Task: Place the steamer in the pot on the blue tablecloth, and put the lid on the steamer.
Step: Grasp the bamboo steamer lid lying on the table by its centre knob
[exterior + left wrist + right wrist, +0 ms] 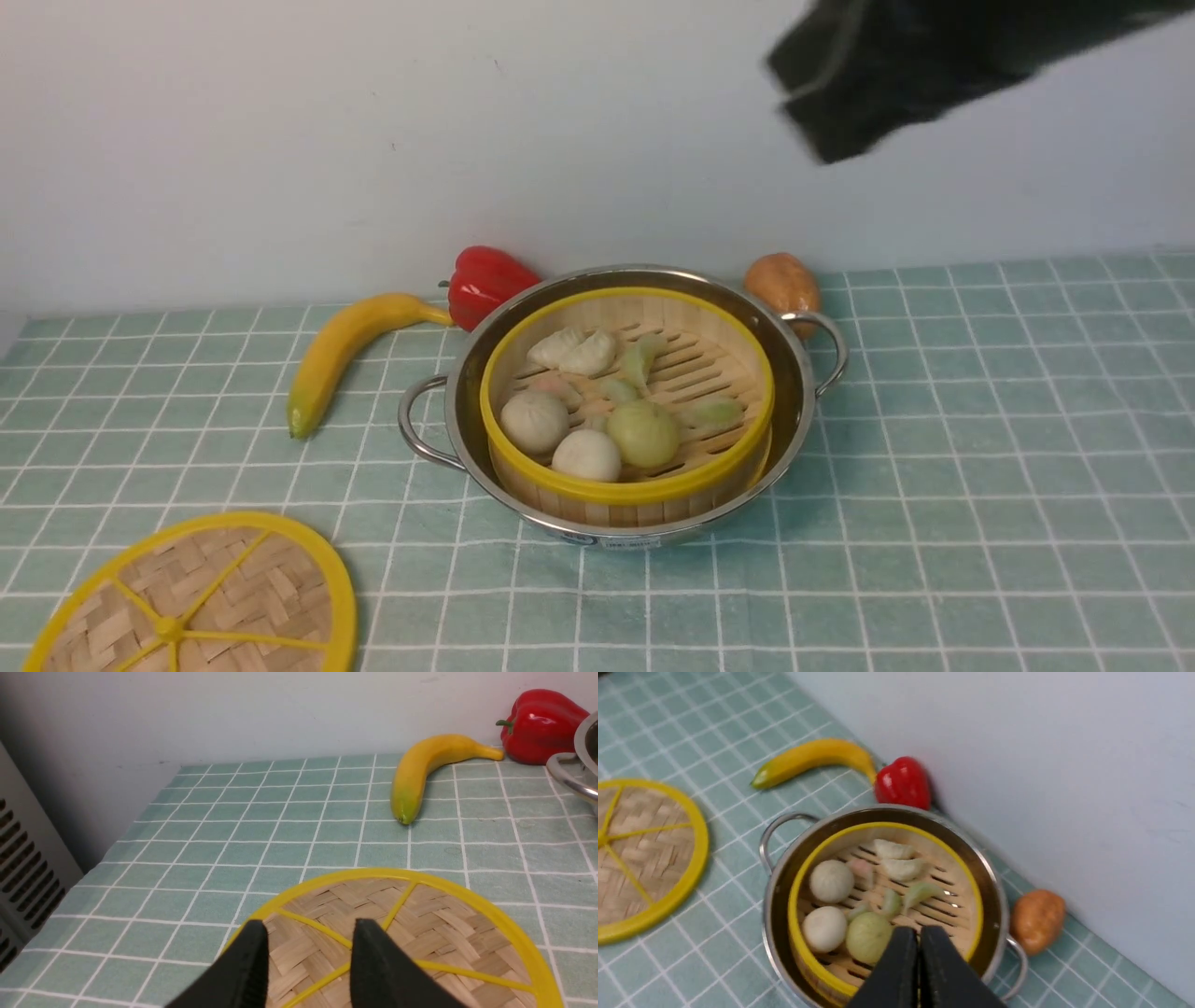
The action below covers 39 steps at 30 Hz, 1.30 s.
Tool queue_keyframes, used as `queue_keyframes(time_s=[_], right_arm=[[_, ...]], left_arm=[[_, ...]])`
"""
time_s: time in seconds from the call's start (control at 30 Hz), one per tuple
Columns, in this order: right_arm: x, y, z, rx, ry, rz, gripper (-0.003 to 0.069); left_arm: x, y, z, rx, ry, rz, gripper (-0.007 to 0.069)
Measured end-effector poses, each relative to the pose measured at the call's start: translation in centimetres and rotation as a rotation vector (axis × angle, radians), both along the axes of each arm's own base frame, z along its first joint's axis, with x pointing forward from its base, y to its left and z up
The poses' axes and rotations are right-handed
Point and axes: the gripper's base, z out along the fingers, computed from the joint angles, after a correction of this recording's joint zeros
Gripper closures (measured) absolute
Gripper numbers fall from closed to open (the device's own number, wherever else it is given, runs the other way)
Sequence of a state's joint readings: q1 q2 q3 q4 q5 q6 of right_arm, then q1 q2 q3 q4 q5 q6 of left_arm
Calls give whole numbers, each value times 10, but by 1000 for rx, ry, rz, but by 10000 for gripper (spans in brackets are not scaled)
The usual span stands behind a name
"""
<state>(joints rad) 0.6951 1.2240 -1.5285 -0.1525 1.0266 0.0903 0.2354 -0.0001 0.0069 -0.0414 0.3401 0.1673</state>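
The steamer (627,397), a bamboo basket with a yellow rim holding white and green toy buns and dumplings, sits inside the shiny steel pot (803,373) on the blue tablecloth (980,448). The lid (196,597), a flat woven disc with yellow spokes, lies on the cloth at the front left. My left gripper (310,931) is open well above the cloth, short of the lid (420,924), empty. My right gripper (919,933) is shut and empty, high above the steamer (882,891) and pot (994,896). My right arm (887,84) shows blurred at the top right.
A yellow banana (350,350) and a red pepper (485,280) lie left of the pot by the back wall. A brown potato (782,285) lies behind the pot's right handle. A grey vented panel (23,858) stands off the cloth's left edge.
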Motion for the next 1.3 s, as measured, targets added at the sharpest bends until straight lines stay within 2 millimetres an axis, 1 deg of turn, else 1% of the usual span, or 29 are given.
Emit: queue_keyframes(time_s=[0.03,0.07,0.13,0.17,0.2,0.27,0.3,0.33,0.37,0.4,0.43,0.5,0.53,0.57,0.6,0.63,0.67,0.7,0.73,0.77,0.8,0.83,0.87,0.93,0.97,1.0,1.1,1.3], right_arm=[[-2,-4,0,21,-6,-13,618],[-21,-33,0,85,-51,-79,608],[-37,-63,-17,136,-87,-176,592],[-43,-70,-16,151,-105,-192,590],[-52,-81,-19,188,-140,-224,582],[-84,-111,-38,272,-264,-315,562],[-86,-112,-40,277,-275,-312,561],[-103,-124,-52,303,-368,-354,546],[-105,-126,-54,306,-377,-358,546],[-118,-133,-70,317,-449,-382,532],[-123,-136,-79,317,-476,-404,524],[-134,-141,-105,321,-519,-443,506],[-135,-142,-123,317,-517,-463,497],[-135,-142,-122,319,-521,-466,496],[-136,-143,-137,317,-520,-484,489],[-136,-144,-160,308,-505,-503,476],[-136,-144,-178,302,-489,-517,464],[-135,-144,-181,301,-486,-516,464],[-135,-144,-195,293,-469,-523,457],[-135,-144,-216,283,-438,-530,445],[-135,-145,-219,281,-434,-531,444],[-135,-144,-237,272,-410,-532,435],[-135,-144,-238,272,-409,-532,434],[-136,-144,-254,267,-395,-533,424],[-137,-144,-266,275,-385,-535,419],[-137,-144,-271,279,-377,-535,418],[-137,-144,-278,285,-352,-544,416],[-137,-145,-283,275,-304,-564,416]], left_arm=[[0,0,0,0,0,0,382],[0,0,0,0,0,0,382],[0,0,0,0,0,0,382],[0,0,0,0,0,0,382],[0,0,0,0,0,0,382],[0,0,0,0,0,0,382],[0,0,0,0,0,0,382],[0,0,0,0,0,0,382],[0,0,0,0,0,0,382],[0,0,0,0,0,0,382],[0,0,0,0,0,0,382],[0,0,0,0,0,0,382],[0,0,0,0,0,0,382],[0,0,0,0,0,0,382],[0,0,0,0,0,0,382],[0,0,0,0,0,0,382],[0,0,0,0,0,0,382],[0,0,0,0,0,0,382],[0,0,0,0,0,0,382],[0,0,0,0,0,0,382],[0,0,0,0,0,0,382],[0,0,0,0,0,0,382],[0,0,0,0,0,0,382],[0,0,0,0,0,0,382],[0,0,0,0,0,0,382],[0,0,0,0,0,0,382],[0,0,0,0,0,0,382],[0,0,0,0,0,0,382]])
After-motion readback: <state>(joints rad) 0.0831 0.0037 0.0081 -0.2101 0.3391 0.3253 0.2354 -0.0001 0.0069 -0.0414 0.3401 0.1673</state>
